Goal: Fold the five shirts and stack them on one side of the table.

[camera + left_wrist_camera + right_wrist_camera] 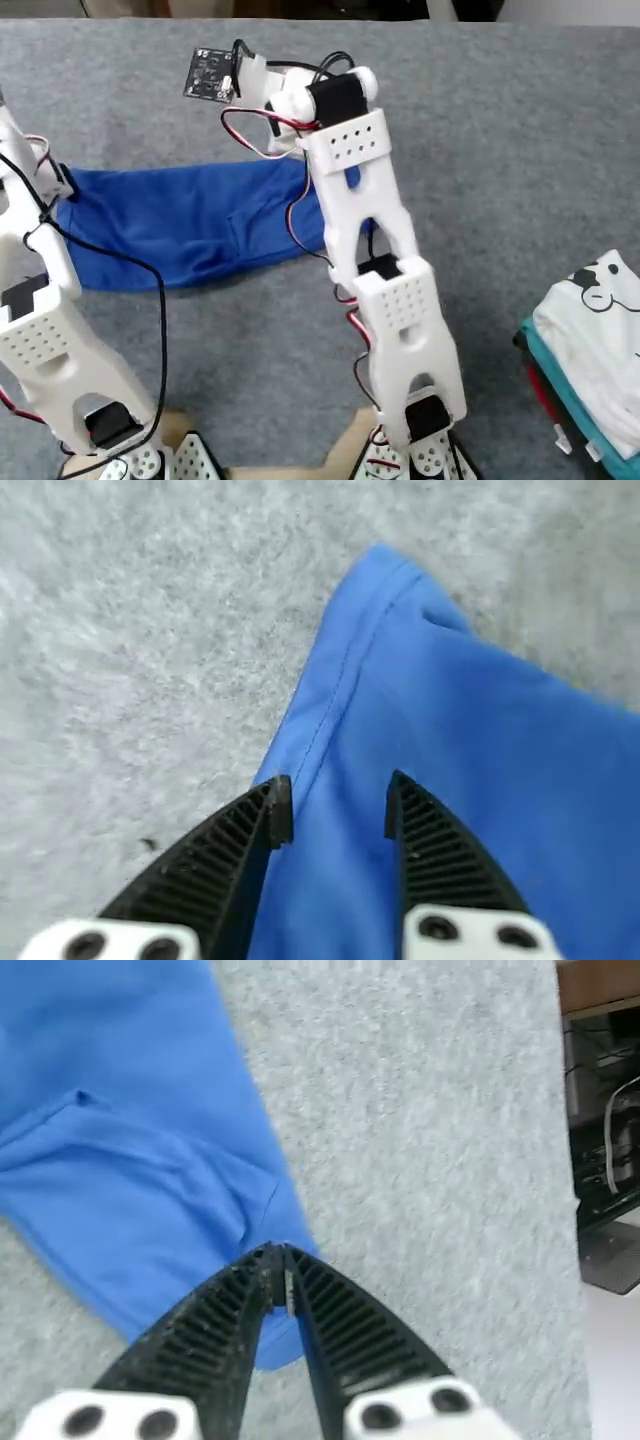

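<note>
Grey felt table [520, 150] under the blue shirt [190, 225], reaching well past it on every side.

Blue shirt laid flat as a long band, with a stitched hem down one edge and a few soft creases near the middle.

White right arm [372, 215] stretched forward across the blue shirt's right end, with red and black wires looping beside it. White left arm [42, 300] standing at the blue shirt's left end, a black cable trailing from it over the cloth.

Stack of folded shirts [592, 335] well apart from the blue shirt, far off past its right end at the table's border. White one with a cartoon drawing on top, a teal one below it, darker layers at the bottom too hidden to tell.

Small black board [209, 75] just beyond the blue shirt's far edge, fixed near the right arm's tip.

Left gripper [337, 805] at the blue shirt's hemmed edge, fingers parted by a moderate gap with nothing clamped between them. One tip right at the hem beside the grey felt, the other over the blue cloth.

Right gripper [277, 1265] at the blue shirt's opposite end, tips pressed together well above the border of the cloth, blue fabric showing between the fingers behind the tips.
</note>
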`<state>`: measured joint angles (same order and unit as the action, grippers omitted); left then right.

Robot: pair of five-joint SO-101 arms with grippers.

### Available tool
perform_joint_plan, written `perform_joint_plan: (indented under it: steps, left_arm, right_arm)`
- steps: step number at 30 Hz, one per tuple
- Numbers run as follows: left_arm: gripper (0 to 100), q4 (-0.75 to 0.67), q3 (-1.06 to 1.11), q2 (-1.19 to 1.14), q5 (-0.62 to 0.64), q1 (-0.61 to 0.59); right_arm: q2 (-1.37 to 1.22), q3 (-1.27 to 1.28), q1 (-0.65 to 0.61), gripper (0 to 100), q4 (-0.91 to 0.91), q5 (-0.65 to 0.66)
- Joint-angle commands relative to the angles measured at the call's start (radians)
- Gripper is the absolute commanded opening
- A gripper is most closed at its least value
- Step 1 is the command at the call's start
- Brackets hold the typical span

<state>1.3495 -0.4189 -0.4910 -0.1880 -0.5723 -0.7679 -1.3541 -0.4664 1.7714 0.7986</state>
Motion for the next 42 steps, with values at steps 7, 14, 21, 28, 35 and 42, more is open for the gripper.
perform_joint_plan:
  steps: [7, 14, 21, 28, 35, 42]
  left_arm:
    - [20, 0.141, -0.239, -0.154, -0.186, -0.018]
    - [20, 0.272, -0.583, -0.414, -0.331, -0.057]
    - [20, 0.322, -0.806, -0.587, -0.425, -0.083]
    - [17, 0.328, -0.822, -0.691, -0.440, -0.037]
    - [5, 0.351, -0.816, -0.699, -0.445, -0.020]
    - [2, 0.404, -0.816, -0.700, -0.443, -0.011]
  right_arm:
    - [0.282, 0.272, 0.007, 0.5, 0.014, 0.015]
    - [0.437, 0.447, 0.010, 0.5, 0.014, 0.018]
    - [0.533, 0.562, 0.012, 0.5, 0.012, 0.018]
    - [0.561, 0.582, 0.012, 0.5, 0.012, 0.018]
    - [0.572, 0.575, 0.013, 0.5, 0.014, 0.014]
    - [0.641, 0.581, 0.027, 0.5, 0.014, 0.015]
